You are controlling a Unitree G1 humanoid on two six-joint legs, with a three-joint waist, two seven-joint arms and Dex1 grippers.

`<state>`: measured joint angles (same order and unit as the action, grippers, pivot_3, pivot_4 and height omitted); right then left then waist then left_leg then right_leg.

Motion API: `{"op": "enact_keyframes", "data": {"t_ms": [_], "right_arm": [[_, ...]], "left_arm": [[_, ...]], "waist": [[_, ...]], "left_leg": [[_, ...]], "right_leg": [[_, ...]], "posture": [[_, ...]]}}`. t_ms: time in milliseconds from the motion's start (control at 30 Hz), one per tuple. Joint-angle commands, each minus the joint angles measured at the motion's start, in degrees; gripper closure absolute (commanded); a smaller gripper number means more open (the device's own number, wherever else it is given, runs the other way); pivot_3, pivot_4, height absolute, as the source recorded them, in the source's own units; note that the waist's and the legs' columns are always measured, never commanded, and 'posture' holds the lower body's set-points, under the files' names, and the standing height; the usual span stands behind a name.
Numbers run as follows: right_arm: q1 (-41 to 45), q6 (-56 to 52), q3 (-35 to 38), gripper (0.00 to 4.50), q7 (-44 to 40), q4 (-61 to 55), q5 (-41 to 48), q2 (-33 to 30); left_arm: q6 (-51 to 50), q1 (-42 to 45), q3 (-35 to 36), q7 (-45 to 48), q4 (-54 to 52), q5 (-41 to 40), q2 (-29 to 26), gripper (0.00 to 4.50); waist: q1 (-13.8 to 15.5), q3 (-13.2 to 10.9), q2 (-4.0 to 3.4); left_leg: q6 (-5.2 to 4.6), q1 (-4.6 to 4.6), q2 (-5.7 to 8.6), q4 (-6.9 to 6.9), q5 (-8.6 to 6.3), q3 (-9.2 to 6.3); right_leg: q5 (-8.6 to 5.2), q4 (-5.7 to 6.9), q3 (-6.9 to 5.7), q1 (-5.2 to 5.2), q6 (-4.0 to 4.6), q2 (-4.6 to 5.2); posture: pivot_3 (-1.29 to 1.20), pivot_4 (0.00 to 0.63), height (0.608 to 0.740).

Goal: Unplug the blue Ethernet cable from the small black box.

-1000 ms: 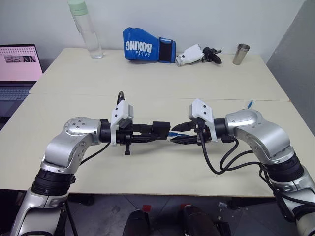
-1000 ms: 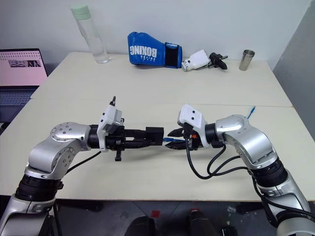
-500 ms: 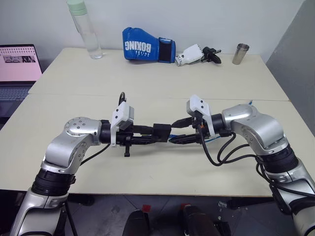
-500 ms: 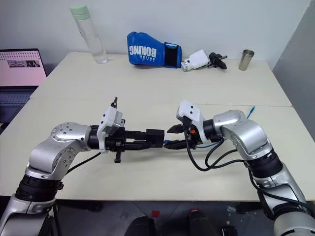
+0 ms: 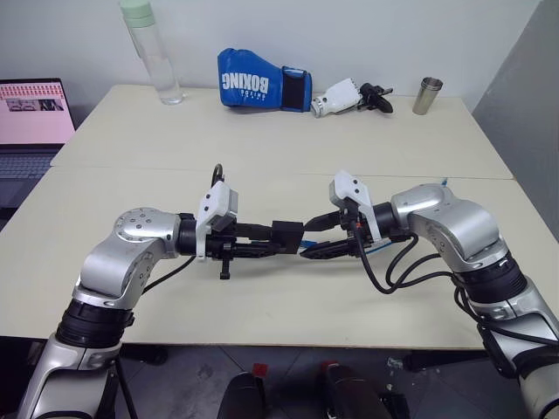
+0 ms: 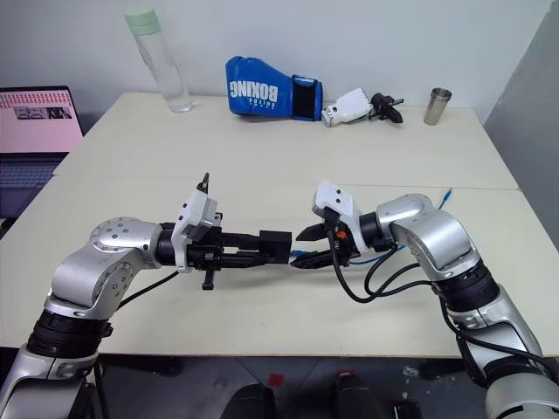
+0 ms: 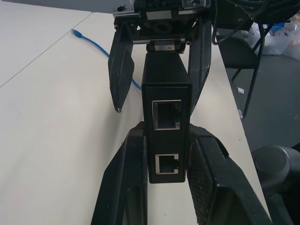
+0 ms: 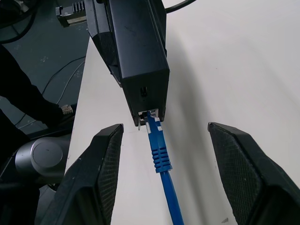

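Meanwhile, blue Ethernet cable [image 8: 159,154] — plugged into small black box [image 8: 136,51] — lies between spread right end effector [image 8: 164,173].

Boxing glove [image 5: 264,90]: "BOXING" in large white letters on its blue side, a smaller line beneath too small to read.
Laptop screen [image 5: 33,112]: dark heading, unreadable.

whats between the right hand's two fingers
The blue Ethernet cable, its plug still seated in the small black box; the right hand stands open around it, shown in the right wrist view.
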<state>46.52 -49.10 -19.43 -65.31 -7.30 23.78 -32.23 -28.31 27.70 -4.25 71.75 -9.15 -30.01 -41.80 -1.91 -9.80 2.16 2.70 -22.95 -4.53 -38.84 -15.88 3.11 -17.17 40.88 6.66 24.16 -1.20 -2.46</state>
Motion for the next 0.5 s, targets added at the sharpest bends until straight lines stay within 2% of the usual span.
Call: {"op": "enact_keyframes", "data": {"t_ms": [33,100,433,500], "right_arm": [[1.53,0.41,0.23,1.83,-0.21,-0.96,0.29,0.48],[1.5,0.31,0.12,2.12,-0.12,-1.04,0.22,0.66],[1.48,0.57,-0.67,4.41,-1.42,-1.23,0.16,0.11],[1.39,0.57,-0.74,4.46,-1.8,-1.46,0.2,-0.03]], "left_arm": [[0.92,0.19,0.71,-0.23,-1.75,0.11,-0.3,3.71],[1.01,0.1,0.62,-0.28,-1.82,0.18,-0.26,3.71],[1.02,0.15,0.35,0.12,-1.88,0.5,-0.05,3.71],[0.88,0.05,0.34,0.28,-2.1,0.48,-0.15,3.71]], "waist": [[0.0,0.0,0.0],[-0.01,0.0,0.0],[0.0,0.0,0.0],[-0.02,0.0,0.0]], "left_leg": [[0.0,0.0,0.0,0.0,0.0,0.0],[0.0,0.0,0.0,0.0,0.0,0.0],[0.0,0.0,0.0,0.0,0.0,0.0],[0.0,0.0,0.0,0.0,0.0,0.0]], "right_leg": [[0.0,0.0,0.0,0.0,0.0,0.0],[0.0,0.0,0.0,0.0,0.0,0.0],[0.0,0.0,0.0,0.0,0.0,0.0],[0.0,0.0,0.0,0.0,0.0,0.0]], "posture": [[0.0,0.15,0.74],[0.0,0.15,0.74],[0.0,0.15,0.74],[0.0,0.15,0.74]]}}
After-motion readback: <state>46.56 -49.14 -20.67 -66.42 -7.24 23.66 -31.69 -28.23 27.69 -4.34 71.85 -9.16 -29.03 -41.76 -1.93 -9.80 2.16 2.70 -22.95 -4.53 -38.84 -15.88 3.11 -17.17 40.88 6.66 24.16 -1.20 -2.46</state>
